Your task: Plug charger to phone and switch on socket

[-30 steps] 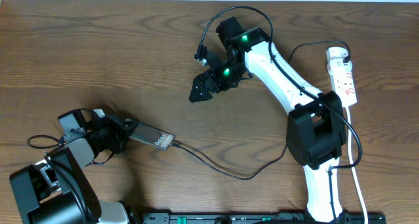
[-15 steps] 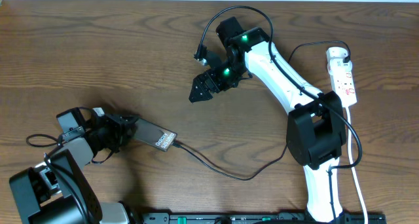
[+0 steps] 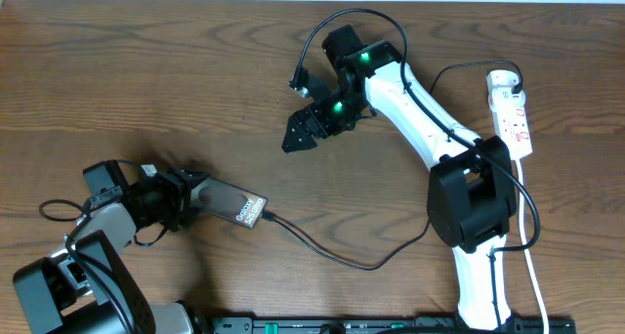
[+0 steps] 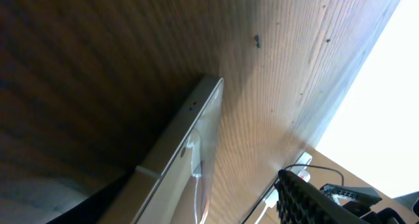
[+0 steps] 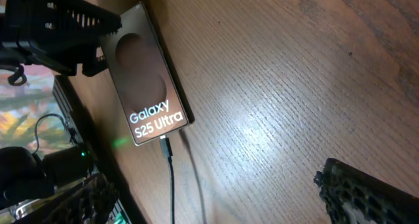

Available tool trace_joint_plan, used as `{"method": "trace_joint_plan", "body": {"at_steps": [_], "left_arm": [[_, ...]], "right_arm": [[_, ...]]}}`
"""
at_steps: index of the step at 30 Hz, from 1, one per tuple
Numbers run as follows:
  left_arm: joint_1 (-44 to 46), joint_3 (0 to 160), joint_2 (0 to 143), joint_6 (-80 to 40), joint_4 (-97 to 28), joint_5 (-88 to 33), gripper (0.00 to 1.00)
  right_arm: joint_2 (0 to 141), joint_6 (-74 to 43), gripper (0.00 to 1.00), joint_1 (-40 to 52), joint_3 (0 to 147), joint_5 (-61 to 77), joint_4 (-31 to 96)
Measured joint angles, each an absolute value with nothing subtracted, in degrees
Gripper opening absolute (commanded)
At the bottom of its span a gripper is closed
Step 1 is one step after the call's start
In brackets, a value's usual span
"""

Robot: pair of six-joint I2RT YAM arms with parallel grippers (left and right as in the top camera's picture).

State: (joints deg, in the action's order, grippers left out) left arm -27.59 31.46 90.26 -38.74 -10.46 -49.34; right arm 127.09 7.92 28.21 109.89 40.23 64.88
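Note:
The phone (image 3: 232,206) lies on the wood at the lower left, its lit face (image 5: 141,86) showing white "Galaxy" lettering. The charger's connector tip (image 5: 164,146) sits in the phone's end, and its black cable (image 3: 371,264) loops right toward the white plug adapter (image 3: 502,80) on the socket (image 3: 515,117). My left gripper (image 3: 186,197) is open, its jaws either side of the phone's far end (image 4: 186,145), with one finger (image 4: 314,198) clearly apart from it. My right gripper (image 3: 298,134) hangs open above the middle of the table, holding nothing.
The right arm's black base (image 3: 474,202) stands right of centre, with the socket's white cord (image 3: 532,266) running down beside it. A dark rail (image 3: 391,324) lines the front edge. The socket also shows far off in the left wrist view (image 4: 302,165).
My left gripper's jaws have spread apart and let go of the phone. The phone has shifted slightly to the right. The right arm has not moved.

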Motion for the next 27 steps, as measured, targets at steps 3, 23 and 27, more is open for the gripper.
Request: {"method": "trace_joint_plan", "body": {"at_steps": [3, 23, 27], "left_arm": [[-27.62, 31.88, 90.08, -38.81, -13.74, -48.8, 0.7], [-27.24, 40.27, 90.24, -40.27, -32.93, -32.73, 0.71], [-27.22, 41.39, 90.02, -40.27, -33.61, -29.47, 0.74]], "right_arm": [[127.09, 7.9, 0.99, 28.21, 109.89, 40.23, 64.88], [127.09, 7.92, 0.99, 28.21, 109.89, 40.23, 64.88], [127.09, 7.92, 0.99, 28.23, 109.89, 40.23, 64.84]]}}
